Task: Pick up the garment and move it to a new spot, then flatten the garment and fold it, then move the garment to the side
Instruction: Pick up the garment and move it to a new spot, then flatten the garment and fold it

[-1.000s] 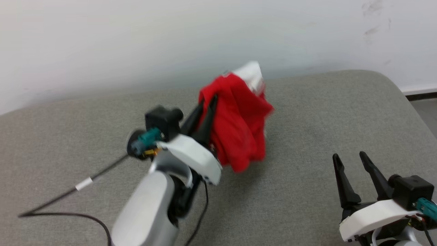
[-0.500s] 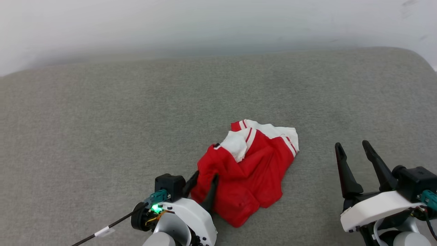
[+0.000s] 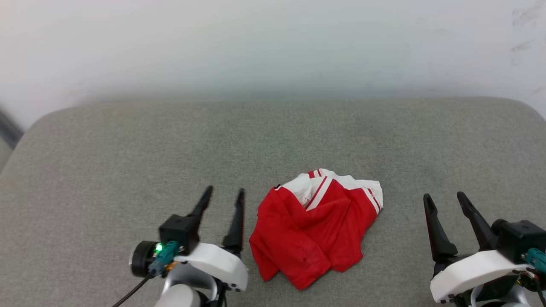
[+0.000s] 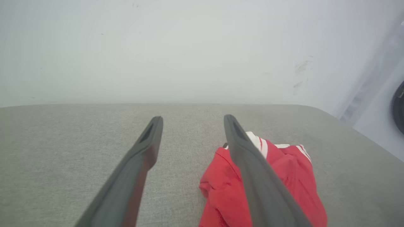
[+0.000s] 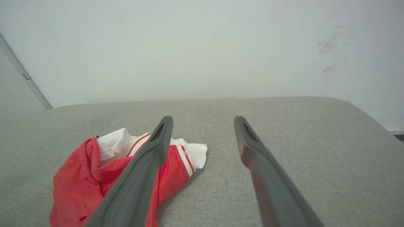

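Head view: the crumpled bright red soft-fabric T-shirt (image 3: pixel 315 230) with white sleeves lies on the grey upholstered cushion (image 3: pixel 128 162) at 6 o'clock. The left gripper (image 3: pixel 225 189), 7 o'clock, is spread and empty just beside it. The right gripper (image 3: pixel 444 195), 4 o'clock, is spread and well apart from it. Both arms are cut off below.
Left wrist view: one finger hides part of the T-shirt at 5 o'clock.
Right wrist view: one finger covers its middle at 8 o'clock.

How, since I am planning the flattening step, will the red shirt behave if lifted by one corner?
Probably floppy: the garment lies crumpled in soft folds, so a lifted corner would likely leave the rest dangling. Likely light, since the fabric looks thin. Pushed across the grey woven cushion, it would probably bunch rather than slide.
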Robot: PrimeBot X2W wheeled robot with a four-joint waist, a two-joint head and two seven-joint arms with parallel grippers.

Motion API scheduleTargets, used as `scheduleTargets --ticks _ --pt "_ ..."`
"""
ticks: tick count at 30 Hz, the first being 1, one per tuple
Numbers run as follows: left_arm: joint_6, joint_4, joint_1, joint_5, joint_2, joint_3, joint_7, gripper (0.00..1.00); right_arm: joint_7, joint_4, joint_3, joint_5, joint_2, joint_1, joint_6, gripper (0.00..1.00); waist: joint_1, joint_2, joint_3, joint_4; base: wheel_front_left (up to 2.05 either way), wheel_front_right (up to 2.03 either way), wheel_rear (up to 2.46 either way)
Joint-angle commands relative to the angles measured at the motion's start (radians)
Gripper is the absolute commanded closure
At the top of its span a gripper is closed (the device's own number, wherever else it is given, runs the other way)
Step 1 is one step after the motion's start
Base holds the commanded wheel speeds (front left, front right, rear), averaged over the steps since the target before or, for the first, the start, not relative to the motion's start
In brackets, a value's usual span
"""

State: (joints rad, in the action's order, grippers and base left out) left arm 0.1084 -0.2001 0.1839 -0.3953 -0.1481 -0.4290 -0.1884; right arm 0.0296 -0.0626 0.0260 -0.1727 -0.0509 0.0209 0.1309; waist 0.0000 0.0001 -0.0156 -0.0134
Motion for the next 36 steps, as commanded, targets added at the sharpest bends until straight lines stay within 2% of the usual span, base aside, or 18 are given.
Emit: scheduleTargets --ticks 1,6,15,29,32,36 --pt "0.026 0.022 -0.022 0.003 -0.014 0.025 -0.008 0.0 0.009 -0.012 0.005 0.009 0.001 0.019 0.0 0.0 0.0 -0.0001 0.022 0.01 0.0 0.0 0.0" --pt "0.077 0.063 -0.064 -0.001 -0.062 0.084 -0.007 0.0 0.022 -0.034 0.013 0.017 0.001 0.045 0.0 0.0 0.0 -0.0001 0.036 0.01 0.0 0.0 0.0" --pt "0.11 0.102 -0.154 -0.01 -0.119 0.116 0.014 0.0 0.043 -0.057 0.018 0.03 0.001 0.096 0.0 0.0 0.0 -0.0001 0.065 -0.003 0.0 0.0 0.0" --pt "0.128 0.126 -0.183 -0.026 -0.131 0.115 0.048 0.0 0.063 -0.087 0.015 0.025 0.001 0.122 0.0 0.0 0.0 -0.0001 0.076 -0.011 0.0 0.0 0.0" --pt "0.134 0.123 -0.166 -0.04 -0.116 0.117 0.066 0.0 0.064 -0.089 0.017 0.023 0.001 0.119 0.0 0.0 0.0 -0.0001 0.072 -0.008 0.0 0.0 0.0" --pt "0.104 0.121 -0.1 -0.045 -0.105 0.074 0.134 0.0 0.062 -0.091 0.023 0.02 0.001 0.116 0.0 0.0 0.0 -0.0001 0.059 0.002 0.0 0.0 0.0"
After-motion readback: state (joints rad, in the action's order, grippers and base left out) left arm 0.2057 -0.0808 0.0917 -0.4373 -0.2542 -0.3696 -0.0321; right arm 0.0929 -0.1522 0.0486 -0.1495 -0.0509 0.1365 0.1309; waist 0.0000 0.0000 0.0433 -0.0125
